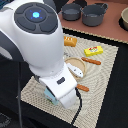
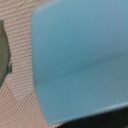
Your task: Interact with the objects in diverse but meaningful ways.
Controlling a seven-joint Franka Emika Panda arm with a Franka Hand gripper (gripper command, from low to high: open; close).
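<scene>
- One pale blue-and-white carton [image 2: 80, 55] fills almost the whole wrist view, a flat blue face with a fold line running slantwise across it; in the exterior view only a sliver of it [image 1: 48, 94] shows, on the woven beige mat [image 1: 102, 75] under the arm's white wrist housing.
- Directly beneath the claw [image 1: 56, 98] is where the carton lies, so close that the wrist camera blurs it; my judgement is that the coming move turns on this straight-down relation, with no sideways reach needed.
- Its long axis I cannot tell for certain; the fold line suggests it runs slantwise to the camera.
- Whether the claw is released or clenched I cannot tell: no fingertip shows in either view.
- Outward on the mat, toward the exterior view's right, lie a tan round plate [image 1: 70, 62] bearing a white oblong piece [image 1: 76, 71], and beyond it a yellow red-marked packet [image 1: 93, 50] and an orange bread loaf with pale slashes [image 1: 69, 41].
- Well apart, past the mat's far edge, stand two grey pots [image 1: 94, 14].
</scene>
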